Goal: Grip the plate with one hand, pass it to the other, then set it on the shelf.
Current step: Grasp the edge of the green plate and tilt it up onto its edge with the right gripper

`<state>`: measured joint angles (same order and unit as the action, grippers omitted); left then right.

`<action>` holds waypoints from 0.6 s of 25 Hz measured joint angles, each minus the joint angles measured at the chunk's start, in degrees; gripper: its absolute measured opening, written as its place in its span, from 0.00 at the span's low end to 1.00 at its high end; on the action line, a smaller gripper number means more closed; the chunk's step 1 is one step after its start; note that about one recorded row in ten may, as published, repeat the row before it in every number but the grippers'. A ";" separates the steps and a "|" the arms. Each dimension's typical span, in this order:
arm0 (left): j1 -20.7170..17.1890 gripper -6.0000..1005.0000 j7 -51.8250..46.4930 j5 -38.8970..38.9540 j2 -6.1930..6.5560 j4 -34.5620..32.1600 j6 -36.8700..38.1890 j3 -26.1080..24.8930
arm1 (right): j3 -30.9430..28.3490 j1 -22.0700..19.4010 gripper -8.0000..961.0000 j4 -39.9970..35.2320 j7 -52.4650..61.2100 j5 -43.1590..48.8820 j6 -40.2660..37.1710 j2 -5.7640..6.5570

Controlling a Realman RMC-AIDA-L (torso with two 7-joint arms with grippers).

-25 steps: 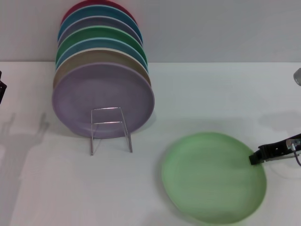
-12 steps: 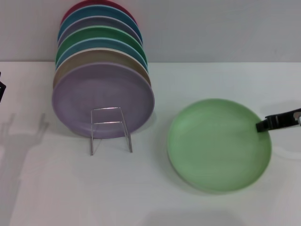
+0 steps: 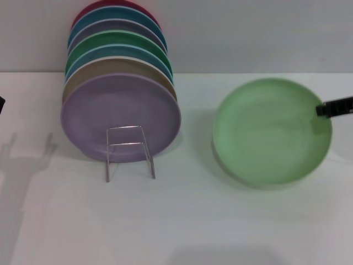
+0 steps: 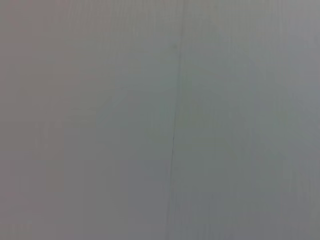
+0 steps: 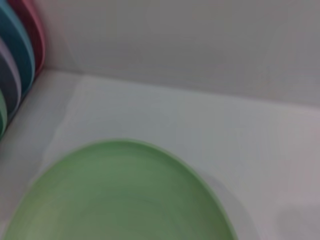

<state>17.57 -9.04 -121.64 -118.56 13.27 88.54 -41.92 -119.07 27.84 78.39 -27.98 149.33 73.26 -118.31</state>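
Observation:
The light mint-green plate (image 3: 270, 132) hangs tilted above the table at the right, its shadow beneath it. My right gripper (image 3: 321, 110) is shut on the plate's right rim; only its dark fingers show, coming in from the right edge. In the right wrist view the plate (image 5: 120, 197) fills the lower part. The shelf (image 3: 130, 152), a thin silver wire rack, stands at the left with its front loop free. Only a dark sliver of my left gripper (image 3: 1, 104) shows at the left edge. The left wrist view shows only a blank grey surface.
Several plates stand on edge in the rack behind the loop, a lavender plate (image 3: 120, 117) in front, then tan, blue, darker green (image 3: 118, 41), teal and red. They also show in the right wrist view (image 5: 17, 55). A grey wall runs behind the white table (image 3: 176, 221).
My right gripper has lifted the mint-green plate off the table and carried it up and back, tilting it. The left arm's sliver has drawn slightly out of view.

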 joint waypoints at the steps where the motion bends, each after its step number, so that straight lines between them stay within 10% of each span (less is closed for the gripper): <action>1: 0.02 0.80 -0.02 0.00 0.00 0.00 0.03 0.00 | 0.05 -0.02 0.03 1.46 -0.27 0.08 -1.26 -0.20; 15: 0.60 0.79 -0.18 0.00 0.00 0.00 0.39 0.00 | 9.66 -1.27 0.03 2.78 -0.51 4.04 -19.77 -0.68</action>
<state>18.18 -9.21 -121.64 -118.56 13.27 88.93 -41.92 -109.41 26.57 81.17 -28.49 153.37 53.49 -118.99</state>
